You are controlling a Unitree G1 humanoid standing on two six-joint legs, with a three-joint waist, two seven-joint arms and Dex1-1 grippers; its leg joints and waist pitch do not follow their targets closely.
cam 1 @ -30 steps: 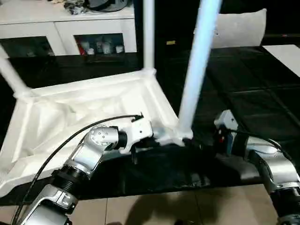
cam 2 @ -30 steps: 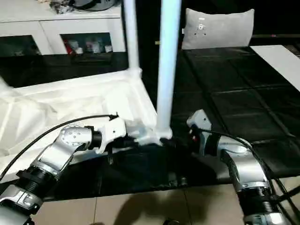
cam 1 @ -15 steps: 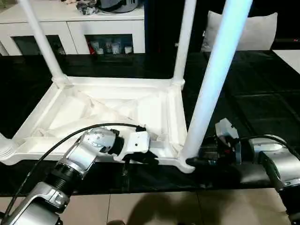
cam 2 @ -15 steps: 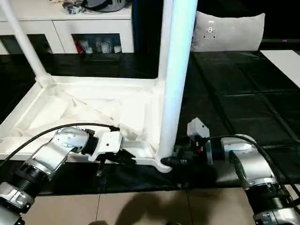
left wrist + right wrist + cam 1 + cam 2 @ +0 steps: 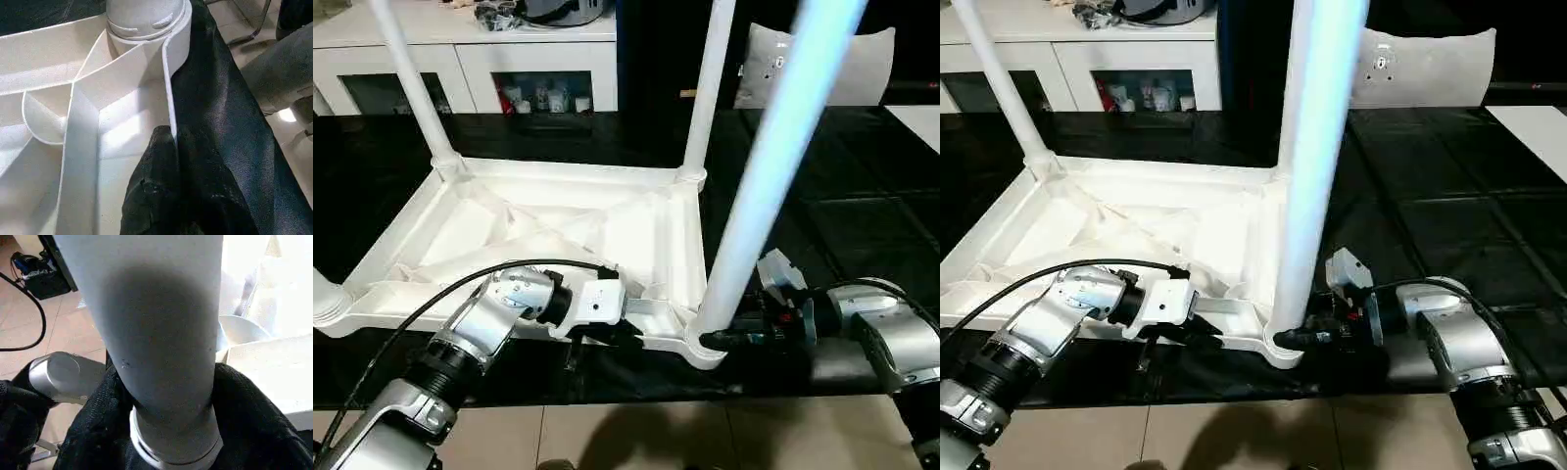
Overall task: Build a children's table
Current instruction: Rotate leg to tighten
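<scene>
We see the children's table (image 5: 558, 225) lying upside down on the black-covered desk (image 5: 862, 196), near its front edge, legs pointing up. Our left pincer (image 5: 607, 333) is pinched shut on the near rim of the top. Our right pincer (image 5: 724, 340) has its fingers about the base of the near right leg (image 5: 754, 206). Behind stands a white cabinet (image 5: 489, 59) with glass doors; tan floor tiles (image 5: 636, 436) lie below.

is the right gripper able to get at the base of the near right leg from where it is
Probably yes. The right gripper is already at the foot of the near right leg, where it enters the corner socket; its fingers flank the leg, with nothing between.
</scene>
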